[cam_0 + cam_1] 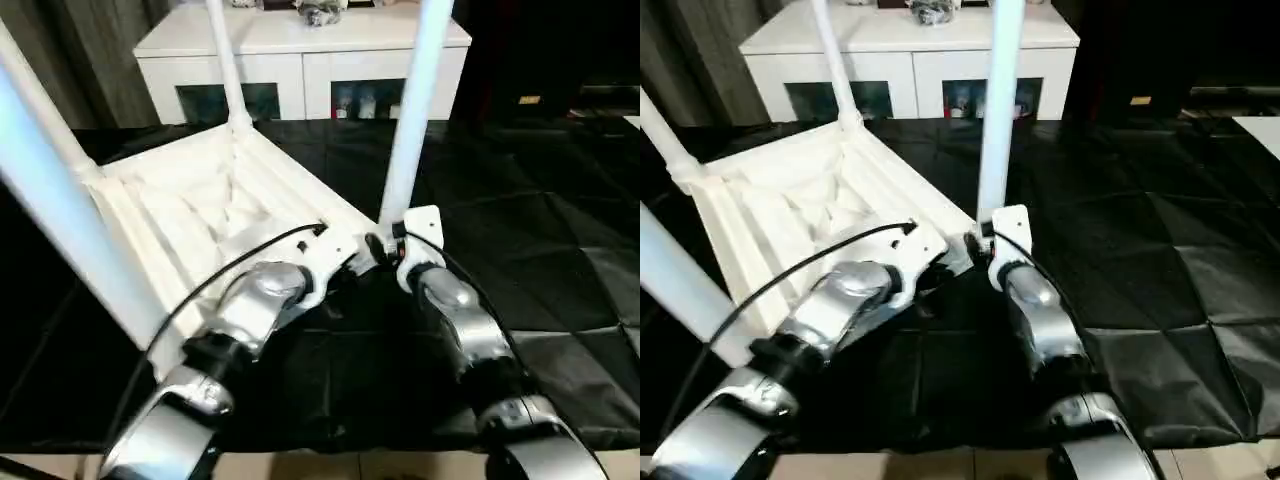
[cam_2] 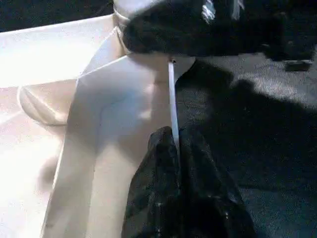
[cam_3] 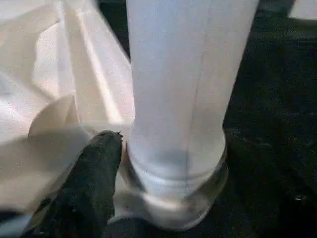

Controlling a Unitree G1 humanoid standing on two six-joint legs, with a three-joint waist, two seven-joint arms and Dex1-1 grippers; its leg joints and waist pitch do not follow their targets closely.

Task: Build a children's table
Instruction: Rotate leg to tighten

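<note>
My left gripper (image 2: pixel 181 188), jaws together, rests by the near corner of the upside-down white plastic children's table (image 1: pixel 215 215) while my right gripper's (image 1: pixel 385 250) jaws, apart, flank its long round white leg (image 1: pixel 408 130); I'd press straight down to seat it.

No readable text, labels, brands or nos. anywhere in these views.

Silver forearms (image 1: pixel 455 300), white wrist housings, black cable (image 1: pixel 220 275), black joints.
</note>
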